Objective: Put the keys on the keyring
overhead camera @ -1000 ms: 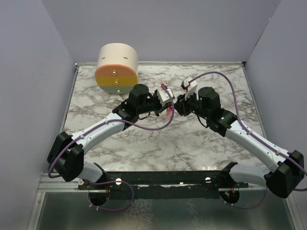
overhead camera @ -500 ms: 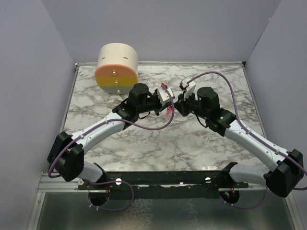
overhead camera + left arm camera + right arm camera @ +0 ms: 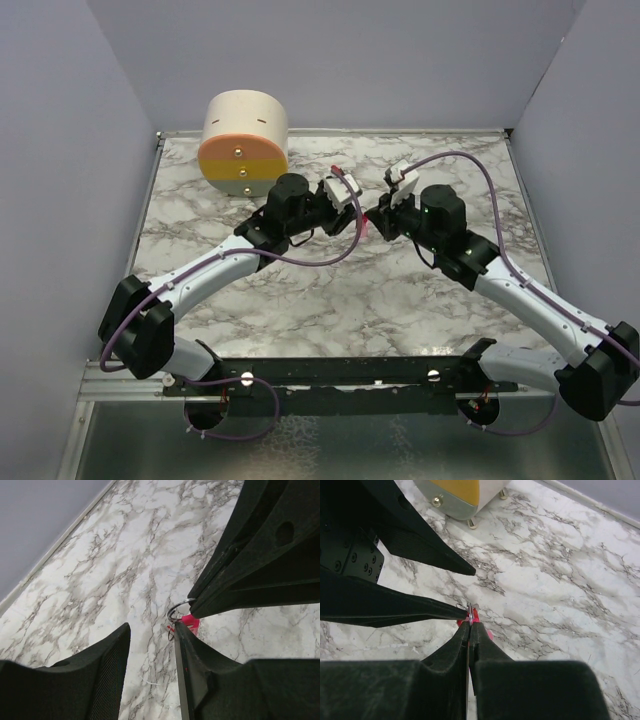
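Marbled counter (image 3: 300,290) ran between lavender walls, and the two arms met nose to nose toward its far edge, about midway between the left and right edges. The right hand (image 3: 469,614) was pinched tight on the keyring (image 3: 178,611), holding it off the counter with the pink strip (image 3: 190,622) dangling just under the fingertips. A small red bit (image 3: 475,615) at those tips was probably the keys, though I could not tell whether it was threaded on.

The left hand (image 3: 151,626) had its fingers apart and nothing between them. From it, the ring lay straight ahead but off to one side of the gap, touching or nearly touching one fingertip. The ring showed its round face to the left hand and sat edge-on in the right hand's seam. By my reading, the coming move depended on centring the left hand's gap on that face.
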Motion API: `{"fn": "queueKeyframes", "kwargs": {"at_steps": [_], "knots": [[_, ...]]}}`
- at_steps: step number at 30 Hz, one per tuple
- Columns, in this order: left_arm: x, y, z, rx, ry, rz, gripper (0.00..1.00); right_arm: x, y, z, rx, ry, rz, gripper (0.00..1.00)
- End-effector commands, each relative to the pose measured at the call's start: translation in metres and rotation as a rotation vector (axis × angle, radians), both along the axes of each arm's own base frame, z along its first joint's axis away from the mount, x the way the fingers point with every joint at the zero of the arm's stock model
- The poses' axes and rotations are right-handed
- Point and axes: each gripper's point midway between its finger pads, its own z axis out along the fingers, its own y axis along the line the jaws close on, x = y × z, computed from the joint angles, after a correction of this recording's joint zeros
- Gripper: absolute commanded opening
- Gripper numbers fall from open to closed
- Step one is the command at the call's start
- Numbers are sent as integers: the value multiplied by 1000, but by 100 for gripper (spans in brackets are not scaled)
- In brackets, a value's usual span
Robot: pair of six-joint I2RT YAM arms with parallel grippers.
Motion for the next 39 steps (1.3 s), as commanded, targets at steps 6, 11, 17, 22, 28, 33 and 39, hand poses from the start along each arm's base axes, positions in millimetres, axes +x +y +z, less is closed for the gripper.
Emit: {"fn": "queueKeyframes", "kwargs": {"at_steps": [6,11,17,22,28,33,39], "knots": [[7,35,60,-223,-103,221,46,6,-11,21,85,-79,-89,1],[-14,33,64,-313,-97,148,52,1,-15,32,184,-161,-101,1],[-17,11,44,-302,-34,62,53,-6,-20,46,291,-255,-103,1],[-20,-3,35,-311,-25,25,53,-5,-17,51,319,-273,-94,1],[-23,-12,32,-301,-51,2,54,-2,-12,55,330,-270,-82,1],[-26,-16,34,-304,-81,-9,56,-4,-9,57,342,-268,-63,1],[-22,-24,31,-297,-83,-14,56,-9,-9,62,368,-278,-53,1]]}}
